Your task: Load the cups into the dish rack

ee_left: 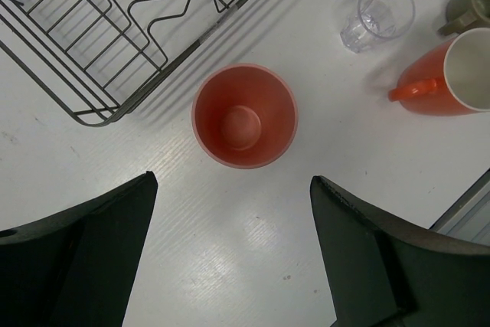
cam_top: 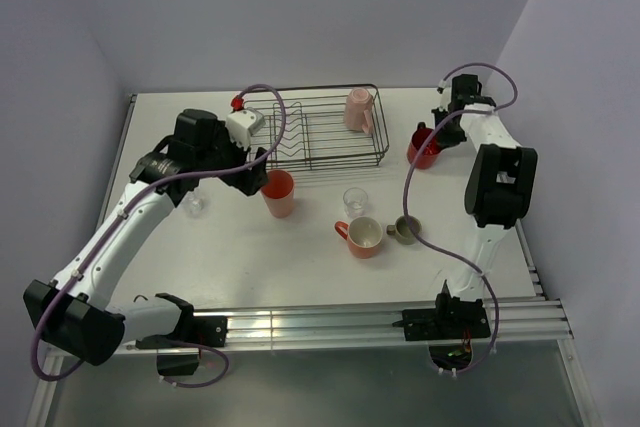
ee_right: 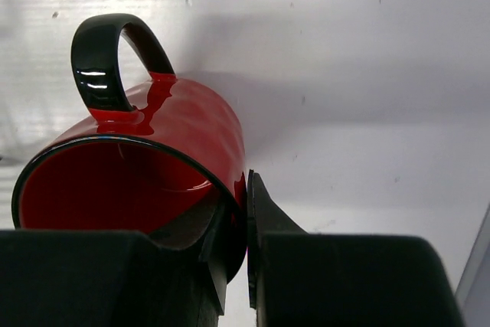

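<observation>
The black wire dish rack stands at the back middle, and its corner shows in the left wrist view. A pale pink mug sits in its right end. My left gripper is open and empty, just above and short of the salmon tumbler, which stands upright before the rack. My right gripper is shut on the wall of the red mug, one finger inside and one outside, right of the rack.
An orange mug with a cream inside, a small grey-olive mug and a clear glass stand in front of the rack. Another clear glass stands by my left arm. Walls close the back and sides.
</observation>
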### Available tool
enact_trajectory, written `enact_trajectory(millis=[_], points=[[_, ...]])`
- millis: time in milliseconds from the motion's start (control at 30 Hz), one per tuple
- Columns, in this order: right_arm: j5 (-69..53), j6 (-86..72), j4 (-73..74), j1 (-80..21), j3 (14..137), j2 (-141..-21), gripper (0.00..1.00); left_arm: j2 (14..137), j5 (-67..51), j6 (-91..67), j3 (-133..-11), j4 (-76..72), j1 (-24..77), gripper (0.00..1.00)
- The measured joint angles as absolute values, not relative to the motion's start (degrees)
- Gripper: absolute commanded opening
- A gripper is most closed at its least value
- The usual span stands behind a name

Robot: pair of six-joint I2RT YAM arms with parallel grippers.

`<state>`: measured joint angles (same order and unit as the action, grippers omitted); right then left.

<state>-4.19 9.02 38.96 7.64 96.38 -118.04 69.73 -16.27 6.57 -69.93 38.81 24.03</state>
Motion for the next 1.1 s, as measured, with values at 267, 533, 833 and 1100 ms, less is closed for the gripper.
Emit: enact_trajectory(millis=[267, 533, 833, 1100], points=[[-8.36, 11.64, 30.94, 7.40, 88.64, -99.11, 0.00, 69.76, -21.89, 3.46, -72.25, 37.01, 19.07, 0.89], [-10.98, 17.54, 14.17, 2.68, 78.15, -79.42, 0.00, 71.26, -34.72, -1.21, -78.24, 35.81, 14.28, 0.88], [-9.50, 31.46, -9.32, -9.93, 59.64, -65.65, 0.00, 75.07, -51.92, -9.19, -85.58, 35.79, 14.00, 0.87], [-10.83, 47.27, -33.19, -20.23, 48.36, -61.21, 0.00, 77.52, -64.95, -20.05, -86.54, 33.32, 15.64, 0.86]])
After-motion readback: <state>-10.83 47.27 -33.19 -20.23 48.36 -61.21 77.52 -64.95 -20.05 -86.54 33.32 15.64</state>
